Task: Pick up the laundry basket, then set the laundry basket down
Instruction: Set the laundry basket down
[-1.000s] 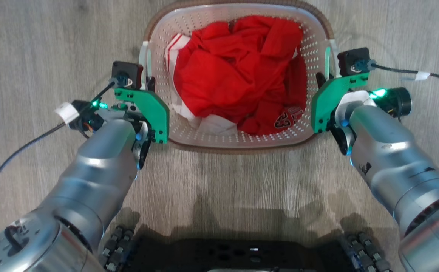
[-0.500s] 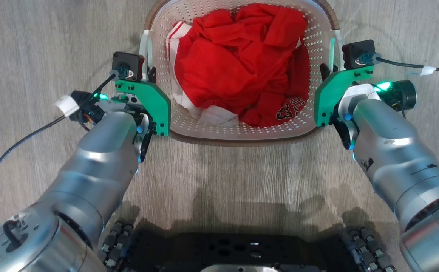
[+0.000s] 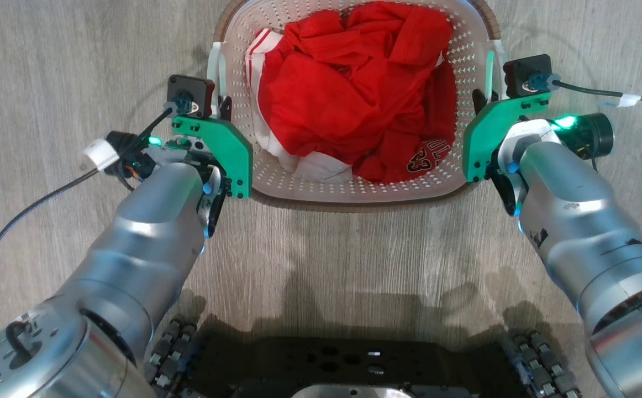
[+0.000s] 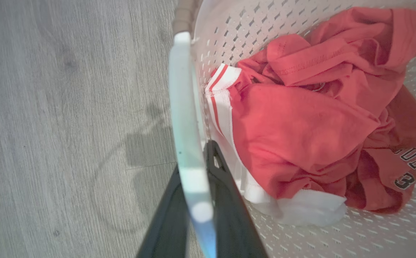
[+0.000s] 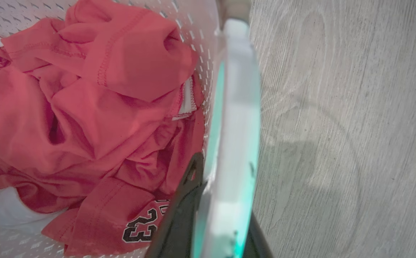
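Bright even light, soft shadows, blurry close foreground in wrist views.

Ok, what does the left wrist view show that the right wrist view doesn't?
Left wrist view: the left tool with a finger on each side of the left handle of the basket, and white, red-striped trim on the clothes. Right wrist view: the right tool astride the right handle, which is tinted green, and the number 23 in full. Both: red clothes in the perforated basket, with wood floor beside it.
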`<state>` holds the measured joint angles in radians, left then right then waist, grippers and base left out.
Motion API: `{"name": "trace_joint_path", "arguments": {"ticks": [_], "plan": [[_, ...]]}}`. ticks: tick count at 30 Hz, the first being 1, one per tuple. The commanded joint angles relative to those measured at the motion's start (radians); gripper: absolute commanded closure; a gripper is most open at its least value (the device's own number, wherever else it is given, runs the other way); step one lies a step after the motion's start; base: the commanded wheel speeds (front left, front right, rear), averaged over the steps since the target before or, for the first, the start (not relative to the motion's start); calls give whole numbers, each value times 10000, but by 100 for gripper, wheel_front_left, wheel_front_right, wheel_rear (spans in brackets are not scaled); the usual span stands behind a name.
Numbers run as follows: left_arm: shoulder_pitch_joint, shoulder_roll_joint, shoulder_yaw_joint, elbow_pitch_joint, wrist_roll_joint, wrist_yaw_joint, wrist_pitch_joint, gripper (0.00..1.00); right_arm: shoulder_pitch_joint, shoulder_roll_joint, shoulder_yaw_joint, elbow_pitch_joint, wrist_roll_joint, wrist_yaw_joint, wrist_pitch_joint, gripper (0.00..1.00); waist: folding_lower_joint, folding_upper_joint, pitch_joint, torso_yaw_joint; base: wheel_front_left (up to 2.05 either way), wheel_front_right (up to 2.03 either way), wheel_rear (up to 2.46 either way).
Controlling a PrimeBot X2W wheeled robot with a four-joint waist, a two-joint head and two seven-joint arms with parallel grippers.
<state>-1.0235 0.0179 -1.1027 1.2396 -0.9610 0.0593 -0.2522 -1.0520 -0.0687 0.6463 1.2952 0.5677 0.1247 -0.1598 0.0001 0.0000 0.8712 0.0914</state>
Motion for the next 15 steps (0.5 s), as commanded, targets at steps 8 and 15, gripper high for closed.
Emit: {"name": "trace_joint_path", "arguments": {"ticks": [8,15], "plan": [[-28,323,-74,-5,-135,96,-94,100,616,181,-320,-44,-650,60,90,100,-1,0,15,21,0,0,0],[-3,323,-185,-20,-269,148,-95,56,660,183,-440,-44,-794,60,90,55,-1,0,8,47,0,0,0]]}}
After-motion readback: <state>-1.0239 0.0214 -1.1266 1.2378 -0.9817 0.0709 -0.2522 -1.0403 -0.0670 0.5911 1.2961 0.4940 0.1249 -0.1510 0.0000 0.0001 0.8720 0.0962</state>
